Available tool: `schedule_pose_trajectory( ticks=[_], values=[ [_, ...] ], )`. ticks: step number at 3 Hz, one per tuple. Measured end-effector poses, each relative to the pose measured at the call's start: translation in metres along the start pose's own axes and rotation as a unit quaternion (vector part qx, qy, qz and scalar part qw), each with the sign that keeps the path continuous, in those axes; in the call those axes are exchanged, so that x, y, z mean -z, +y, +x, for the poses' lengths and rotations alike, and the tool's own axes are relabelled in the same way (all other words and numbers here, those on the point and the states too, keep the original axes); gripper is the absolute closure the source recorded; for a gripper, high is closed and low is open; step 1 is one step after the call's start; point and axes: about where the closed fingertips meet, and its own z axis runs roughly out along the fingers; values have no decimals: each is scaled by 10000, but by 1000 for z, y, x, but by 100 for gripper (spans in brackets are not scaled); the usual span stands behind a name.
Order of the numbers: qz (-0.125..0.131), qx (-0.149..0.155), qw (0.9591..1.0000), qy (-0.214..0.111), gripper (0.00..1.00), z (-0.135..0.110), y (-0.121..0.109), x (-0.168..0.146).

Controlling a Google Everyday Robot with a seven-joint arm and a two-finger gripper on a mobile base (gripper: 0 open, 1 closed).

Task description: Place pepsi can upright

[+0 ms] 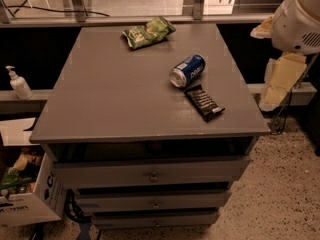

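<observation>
The pepsi can (pixel 188 70) is dark blue with a silver end and white lettering. It lies on its side on the grey cabinet top (pixel 110 94), right of the middle, with its silver end facing front left. A flat black snack bar wrapper (pixel 204 102) lies just in front of it, close to touching. A white rounded part of my right arm (pixel 300 19) and my open cream gripper below it (pixel 281 79) show at the right edge, beside the cabinet and away from the can.
A green crinkly snack bag (pixel 148 32) lies at the back of the top. The cabinet has drawers (pixel 152 174) below. A soap dispenser (pixel 19 83) stands on a ledge at left. A cardboard box (pixel 25 194) sits on the floor at lower left.
</observation>
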Motion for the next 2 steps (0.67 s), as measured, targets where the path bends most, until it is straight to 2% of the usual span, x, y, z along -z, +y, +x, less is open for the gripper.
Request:
schedule_pose_trajectory(
  ticks=[1, 2],
  values=[
    [103, 503, 9986, -99, 0, -9, -26, -11],
    [337, 1036, 9938, -200, 0, -17, -51, -16]
  ],
)
